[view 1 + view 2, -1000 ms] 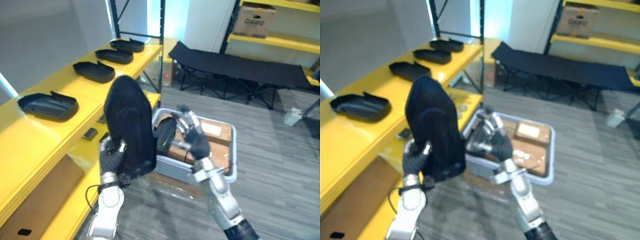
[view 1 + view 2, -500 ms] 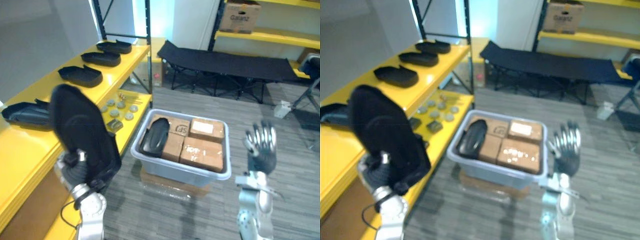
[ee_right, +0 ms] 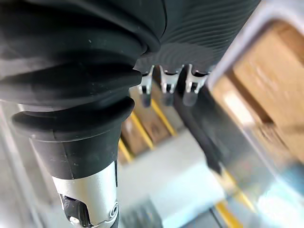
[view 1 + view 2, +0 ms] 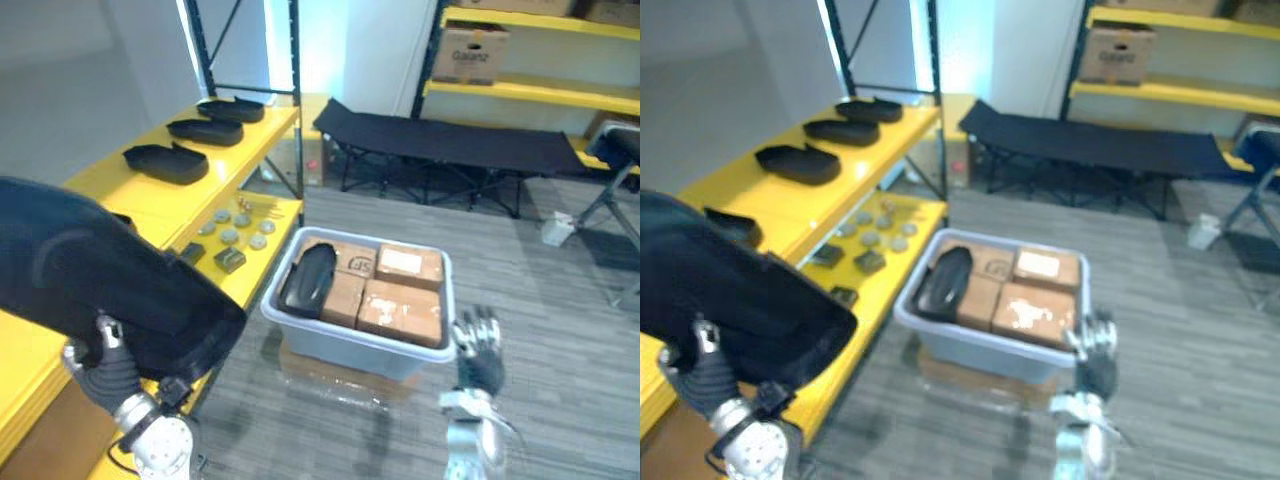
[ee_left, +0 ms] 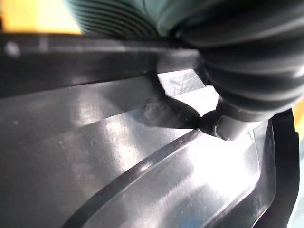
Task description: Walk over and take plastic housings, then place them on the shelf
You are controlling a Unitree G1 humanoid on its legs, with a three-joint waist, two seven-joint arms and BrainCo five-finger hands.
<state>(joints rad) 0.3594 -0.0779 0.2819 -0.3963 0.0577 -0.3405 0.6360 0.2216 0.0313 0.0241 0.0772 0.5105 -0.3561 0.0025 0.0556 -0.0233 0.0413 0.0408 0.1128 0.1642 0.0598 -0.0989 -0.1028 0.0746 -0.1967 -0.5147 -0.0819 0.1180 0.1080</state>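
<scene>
My left hand (image 4: 105, 365) is curled round the near edge of a large black plastic housing (image 4: 100, 280), held tilted over the near end of the yellow shelf (image 4: 110, 185). Its glossy inner face (image 5: 142, 180) shows in the left wrist view. Three more housings (image 4: 165, 160) lie in a row further along the shelf top. Another housing (image 4: 308, 280) rests in the grey bin (image 4: 360, 345) beside cardboard boxes. My right hand (image 4: 478, 355) stands open, fingers (image 3: 164, 88) up, just right of the bin and touching nothing.
Small round parts (image 4: 235, 225) lie on the lower yellow shelf beside the bin. A black folding cot (image 4: 450, 140) stands behind the bin. Far shelving holds a cardboard box (image 4: 470, 55). A chair (image 4: 615, 160) is at the right edge.
The view has shifted. My left hand has swung the housing left over the shelf and tipped it from upright towards flat. My right hand has left the bin and dropped to its right.
</scene>
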